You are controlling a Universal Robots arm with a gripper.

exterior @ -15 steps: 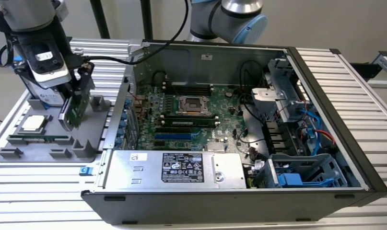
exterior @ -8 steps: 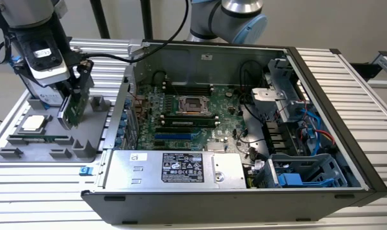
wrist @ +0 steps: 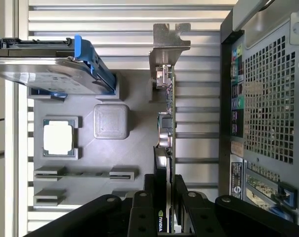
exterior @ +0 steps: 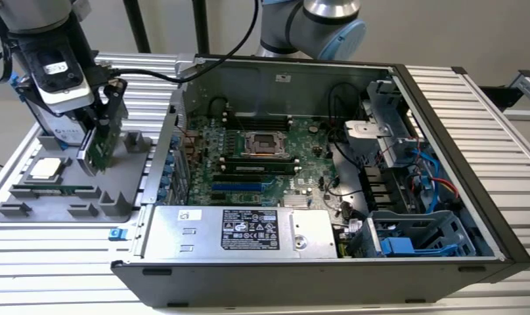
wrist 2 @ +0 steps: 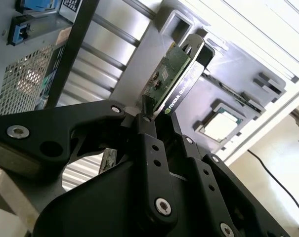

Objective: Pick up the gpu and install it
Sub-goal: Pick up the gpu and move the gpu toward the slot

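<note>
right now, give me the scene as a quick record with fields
gripper: shut on the gpu, at the gray tray
gpu pose: on edge, bracket end away from the gripper, outside the computer case
tray contents: processor, memory stick, hard drive with blue rails
computer case: open, motherboard exposed, to the exterior view's right of the tray
task state: gpu gripped, not installed

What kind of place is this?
Likely a robot lab or workshop: a black gripper holds the green-boarded gpu at a grey moulded parts tray, beside an open black computer tower on a ribbed aluminium table.
</note>
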